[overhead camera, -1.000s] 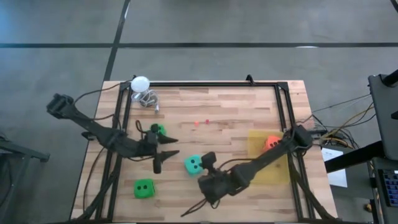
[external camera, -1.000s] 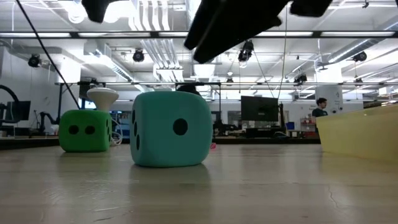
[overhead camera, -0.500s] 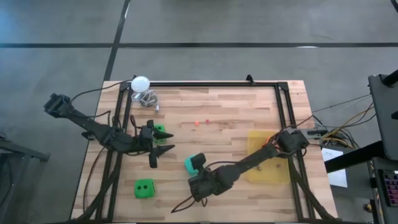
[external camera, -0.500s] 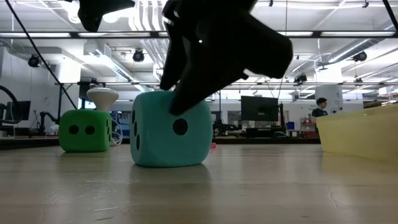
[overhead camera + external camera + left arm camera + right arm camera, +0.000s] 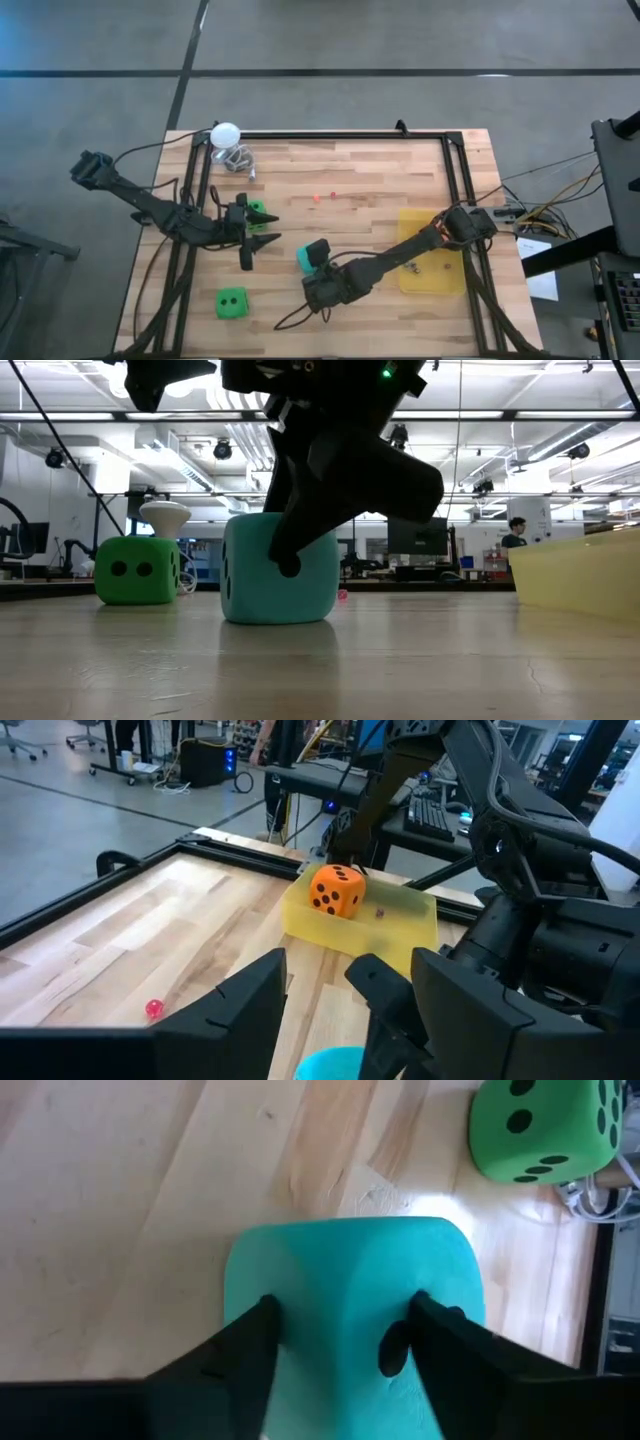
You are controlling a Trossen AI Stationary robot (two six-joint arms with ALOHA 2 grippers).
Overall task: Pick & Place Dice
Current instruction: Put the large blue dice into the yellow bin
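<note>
A teal die sits on the wooden table near its middle, and my right gripper is part open at it. My left gripper hangs open above the table just left of it, with nothing between its fingers. One green die lies beside the left gripper on its far side. Another green die rests near the table's front edge. In the left wrist view an orange-red die sits in the yellow tray. In the high view my right arm covers it. My right gripper holds its two fingers part open at the teal die. The fingers slant down at it from above and from the table's near right. The die stands with its bottom on the table.
A white ball with a coiled cable lies at the table's far left corner. The yellow tray stands at the right side, under my right arm. A black frame rims the table. Two small red bits lie on the far middle boards.
My right gripper has come down and toward the table's left, over the teal die, and has partly closed. The die has shifted and turned slightly on the table. My left gripper has drawn back a little toward the left edge.
</note>
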